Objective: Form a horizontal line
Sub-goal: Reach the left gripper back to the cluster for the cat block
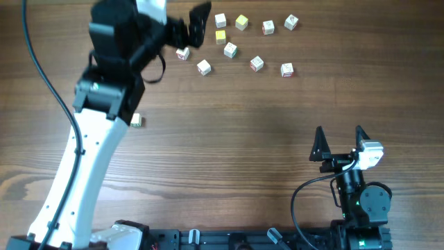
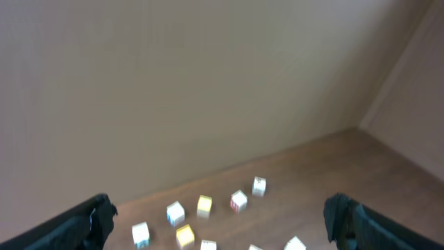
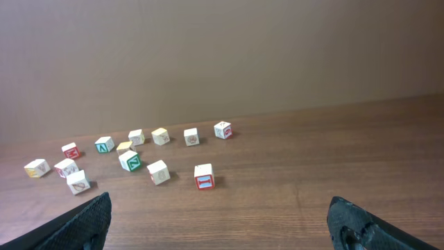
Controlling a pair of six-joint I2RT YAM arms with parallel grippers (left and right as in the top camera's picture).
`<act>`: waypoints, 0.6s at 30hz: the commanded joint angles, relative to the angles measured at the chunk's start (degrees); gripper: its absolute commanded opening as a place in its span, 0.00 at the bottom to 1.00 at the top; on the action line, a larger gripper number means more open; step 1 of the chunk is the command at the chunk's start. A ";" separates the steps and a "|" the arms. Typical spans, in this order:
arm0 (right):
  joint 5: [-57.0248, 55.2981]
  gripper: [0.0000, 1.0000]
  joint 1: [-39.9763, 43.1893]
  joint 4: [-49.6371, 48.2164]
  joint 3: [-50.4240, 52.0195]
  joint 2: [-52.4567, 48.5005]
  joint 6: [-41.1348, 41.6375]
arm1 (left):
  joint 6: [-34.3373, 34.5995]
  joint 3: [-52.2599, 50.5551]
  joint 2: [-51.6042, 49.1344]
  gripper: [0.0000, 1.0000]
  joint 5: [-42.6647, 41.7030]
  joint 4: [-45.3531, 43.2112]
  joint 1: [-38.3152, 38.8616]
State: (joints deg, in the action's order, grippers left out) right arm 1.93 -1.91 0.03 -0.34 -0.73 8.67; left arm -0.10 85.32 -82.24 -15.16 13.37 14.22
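Several small cubes (image 1: 230,49), mostly white with coloured face marks and a couple yellow, lie scattered over the far part of the bench (image 1: 229,139). They sit apart from one another and at odd angles, so no row touching edge to edge has been formed. One lone cube (image 1: 137,121) sits nearer, just beside the left arm. The left hand (image 1: 193,31) hangs over the far left of the scatter with its fingers spread wide and nothing between them. The right hand (image 1: 338,135) rests near right, well apart from the cubes, likewise wide open and empty.
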 commanded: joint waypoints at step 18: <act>0.83 1.00 0.33 -0.11 0.04 0.31 -1.03 | 0.31 28.65 -30.42 1.00 0.66 13.38 1.60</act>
State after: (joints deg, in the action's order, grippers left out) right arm 1.93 -1.91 0.03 -0.34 -0.73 8.67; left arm -0.10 112.75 -107.77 -15.11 26.70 14.63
